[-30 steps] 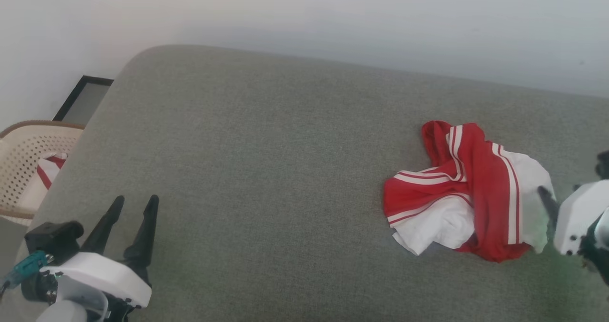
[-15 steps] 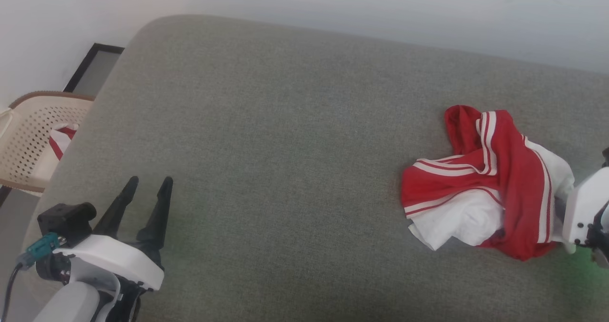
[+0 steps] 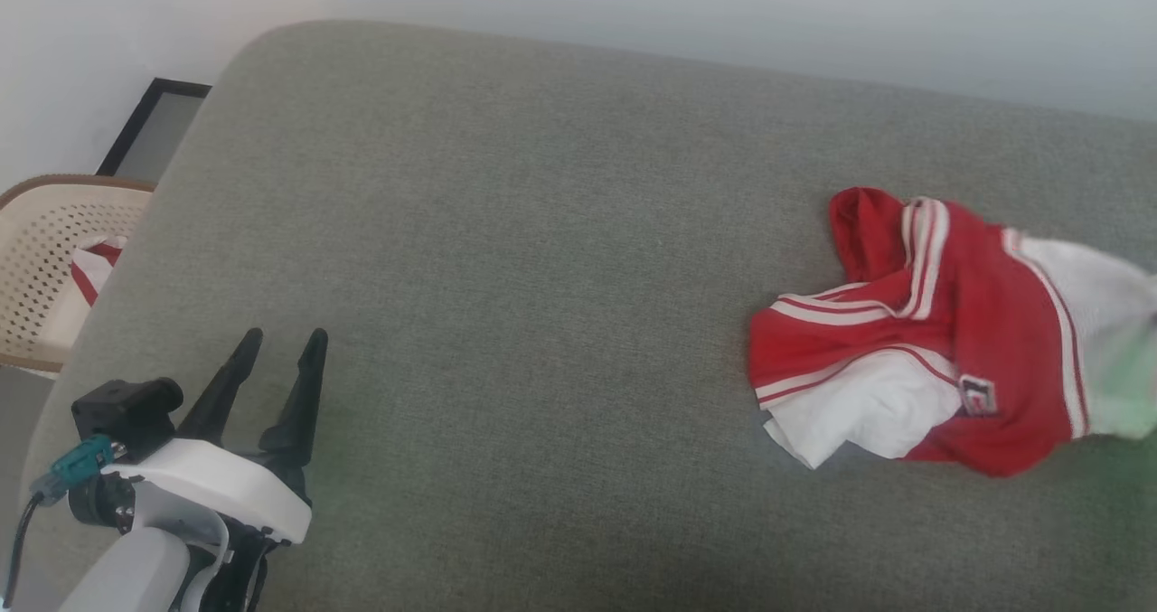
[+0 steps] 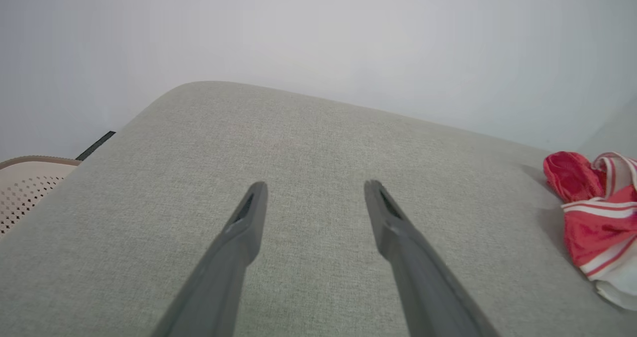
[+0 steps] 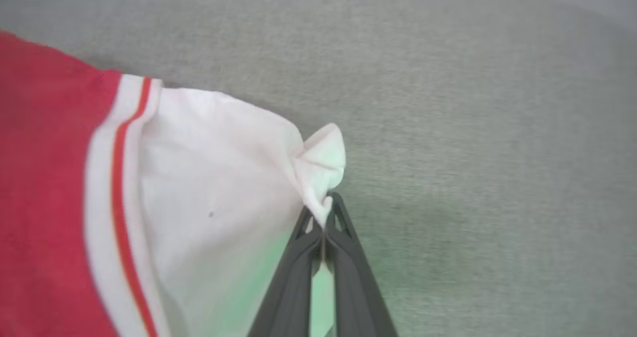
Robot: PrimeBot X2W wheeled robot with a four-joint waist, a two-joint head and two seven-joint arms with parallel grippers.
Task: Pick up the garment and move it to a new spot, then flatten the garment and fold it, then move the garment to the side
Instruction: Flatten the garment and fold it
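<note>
The garment [image 3: 940,359], a crumpled red jersey with white panels and striped trim, lies at the right of the grey cushion [image 3: 542,277]. A small black-white badge shows on its front. In the right wrist view my right gripper [image 5: 324,216] is shut on a pinched white corner of the garment [image 5: 214,187], and the cloth stretches away to the left. The garment's red edge [image 4: 597,212] sits at the far right of the left wrist view. My left gripper [image 3: 278,348] rests open near the cushion's front left, far from the garment, its fingers [image 4: 249,217] spread with nothing between them.
A cream perforated basket [image 3: 45,259] holding red-and-white cloth stands off the cushion's left edge, with a dark-framed panel [image 3: 154,133] behind it. A pale wall runs along the back. The cushion's rounded corner is at the upper left.
My right gripper has shut on the garment's white corner and pulled it rightward, stretching the cloth and uncovering the badge. The head camera shifted. My left gripper stayed open and still.
</note>
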